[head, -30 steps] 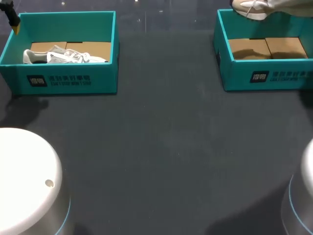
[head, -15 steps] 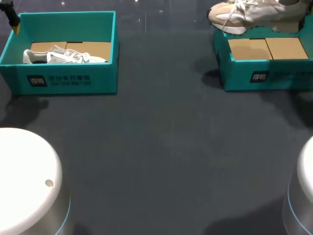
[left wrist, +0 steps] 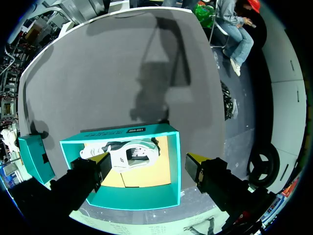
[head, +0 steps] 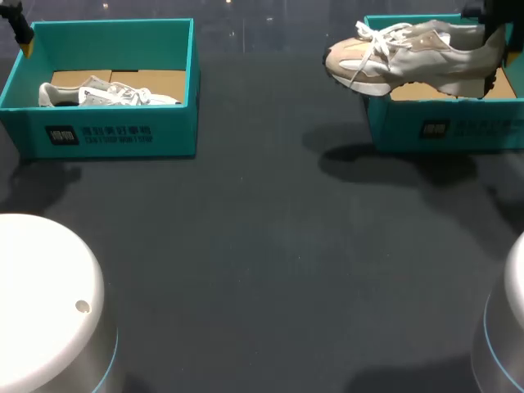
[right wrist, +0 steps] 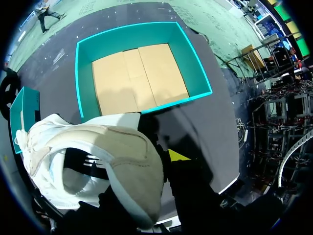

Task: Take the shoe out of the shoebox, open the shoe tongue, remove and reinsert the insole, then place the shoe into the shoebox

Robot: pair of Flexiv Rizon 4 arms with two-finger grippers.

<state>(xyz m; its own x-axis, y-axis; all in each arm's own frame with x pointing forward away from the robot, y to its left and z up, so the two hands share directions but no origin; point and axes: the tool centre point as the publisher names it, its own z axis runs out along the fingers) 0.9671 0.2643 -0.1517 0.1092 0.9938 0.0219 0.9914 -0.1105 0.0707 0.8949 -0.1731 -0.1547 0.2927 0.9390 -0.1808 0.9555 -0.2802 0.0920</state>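
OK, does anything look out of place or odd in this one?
Nothing stands out. The beige sneaker hangs in the air on the near side of the right shoebox, toe past its left wall, held at its heel by the right gripper. The white sneaker lies on its side in the left shoebox. No spill or damage shows.

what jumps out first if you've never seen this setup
A beige shoe hangs in the air beside the empty right teal shoebox, its heel in the right gripper. To the left, a white shoe lies in the other teal shoebox.
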